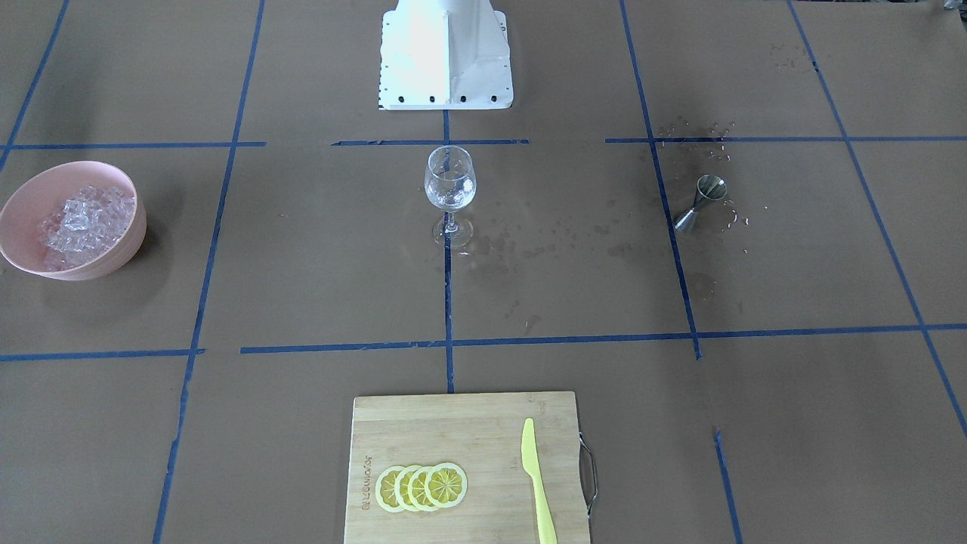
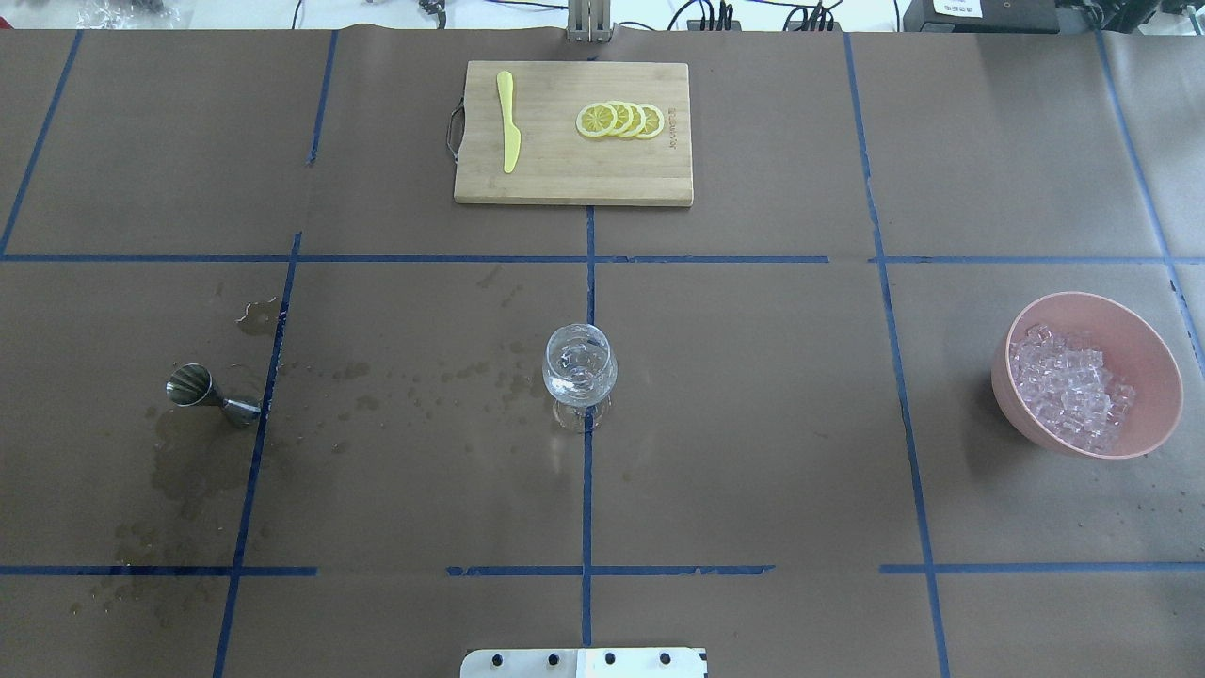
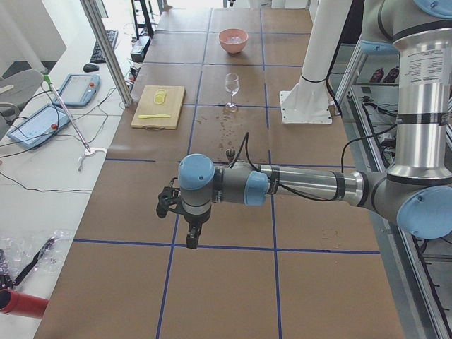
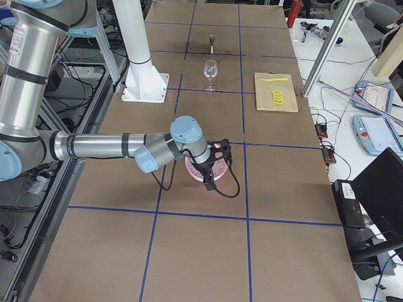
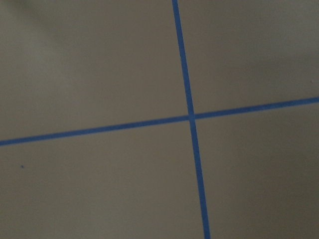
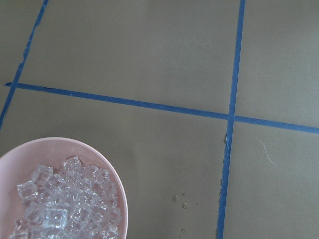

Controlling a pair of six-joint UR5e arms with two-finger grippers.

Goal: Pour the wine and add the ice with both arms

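The right claw is hanging downward off the near arm in the right-side view, and it is open; the pink bowl is sitting behind it along that line of sight, while the right wrist camera is showing the bowl only in its lower left corner, so the bowl is probably lying off to one side of the claw rather than squarely beneath it; the ice is heaping inside that bowl, out at the robot's right end of the worktop; the left claw is hanging over bare taped paper at the opposite end, well apart from the ice, likewise open; the wine glass is standing upright on the centre line between the two, holding something clear; the right arm is lying far nearer the ice, so the pick-up is likely falling to it.
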